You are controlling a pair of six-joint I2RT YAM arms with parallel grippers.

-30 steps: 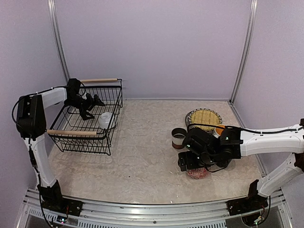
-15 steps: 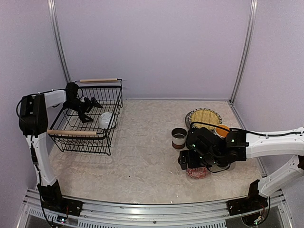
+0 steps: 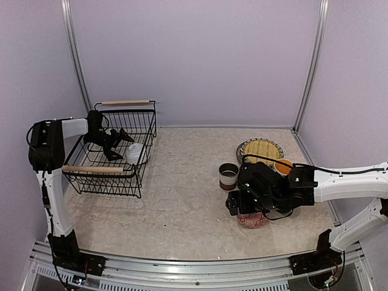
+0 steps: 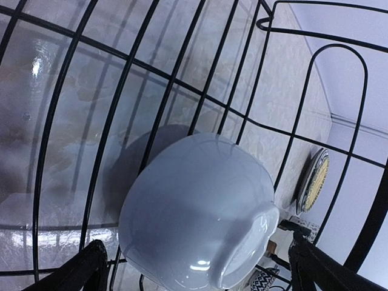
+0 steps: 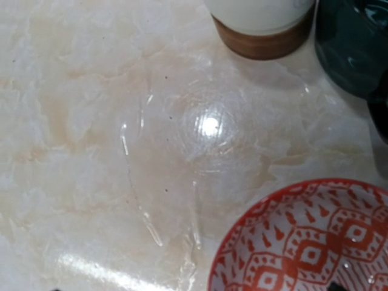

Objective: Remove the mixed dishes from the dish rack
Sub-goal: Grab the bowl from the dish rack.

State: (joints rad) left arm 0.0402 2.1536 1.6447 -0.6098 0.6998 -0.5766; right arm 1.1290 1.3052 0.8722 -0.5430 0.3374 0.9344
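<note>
Jaws spread wide and empty, the left gripper hangs inside the dish rack at far left, straddling a white bowl that lies tipped on the wire floor. Closing on that rounded, glazed body could squirt it loose, or a finger could snag a wire and drag the rack. At right, the right gripper, also open and empty, hovers by a red-patterned bowl.
</note>
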